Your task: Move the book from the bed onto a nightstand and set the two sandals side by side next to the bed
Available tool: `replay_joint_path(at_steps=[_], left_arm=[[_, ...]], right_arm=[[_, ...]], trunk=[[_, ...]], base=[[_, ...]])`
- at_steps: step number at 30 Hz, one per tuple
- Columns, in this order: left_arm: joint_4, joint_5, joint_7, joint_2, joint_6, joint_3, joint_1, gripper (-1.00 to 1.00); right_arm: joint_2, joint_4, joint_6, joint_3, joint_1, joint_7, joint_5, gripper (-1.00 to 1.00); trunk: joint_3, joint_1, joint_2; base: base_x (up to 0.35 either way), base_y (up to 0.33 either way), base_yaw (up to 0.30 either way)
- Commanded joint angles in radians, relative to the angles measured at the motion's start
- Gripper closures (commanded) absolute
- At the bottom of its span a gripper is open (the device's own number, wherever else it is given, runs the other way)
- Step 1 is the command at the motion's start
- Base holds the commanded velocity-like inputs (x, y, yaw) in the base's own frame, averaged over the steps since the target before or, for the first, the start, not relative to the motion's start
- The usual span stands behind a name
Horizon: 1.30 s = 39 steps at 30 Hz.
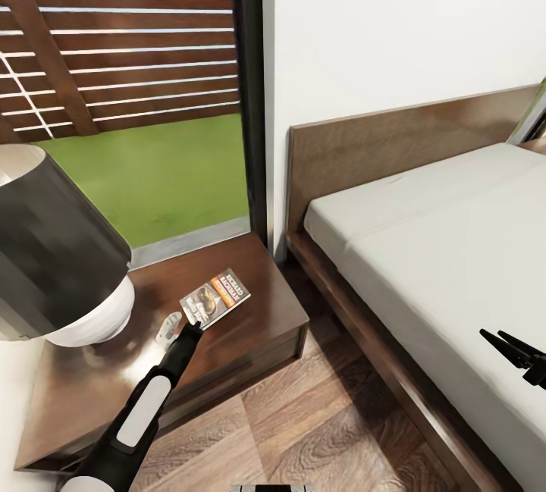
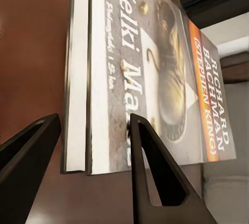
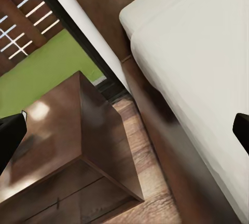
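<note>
The book (image 1: 215,298) lies flat on the nightstand (image 1: 250,333), left of the bed (image 1: 455,264) and right of a lamp (image 1: 53,249). The left claw (image 1: 194,327) sits at the book's near edge, fingers (image 2: 155,177) spread, gripping nothing. The right claw (image 1: 509,349) hangs over the mattress, spread.

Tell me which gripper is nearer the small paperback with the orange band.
Left. The left gripper is right at the paperback's near edge on the reddish-brown nightstand, fingers spread. The right gripper hangs apart, over the pale-grey mattress.
</note>
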Motion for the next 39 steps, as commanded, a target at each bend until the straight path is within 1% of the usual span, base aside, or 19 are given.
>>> replay_joint_path(at_steps=[1,34,39], left_arm=[[0.000,0.011,-0.003,0.001,-0.001,-0.002,0.000,1.00],[0.000,0.011,-0.003,0.001,-0.001,-0.002,0.000,1.00],[0.000,0.011,-0.003,0.001,-0.001,-0.002,0.000,1.00]], right_arm=[[0.000,0.000,0.009,-0.001,-0.001,0.003,-0.003,-1.00],[0.000,0.000,0.009,-0.001,-0.001,0.003,-0.005,-1.00],[0.000,0.000,0.009,-0.002,-0.001,0.003,-0.005,-1.00]], trunk=[[-0.001,0.000,0.000],[-0.001,0.000,0.000],[-0.016,0.019,-0.035]], base=[[0.000,0.000,0.000],[0.000,0.000,0.000],[0.000,0.000,0.000]])
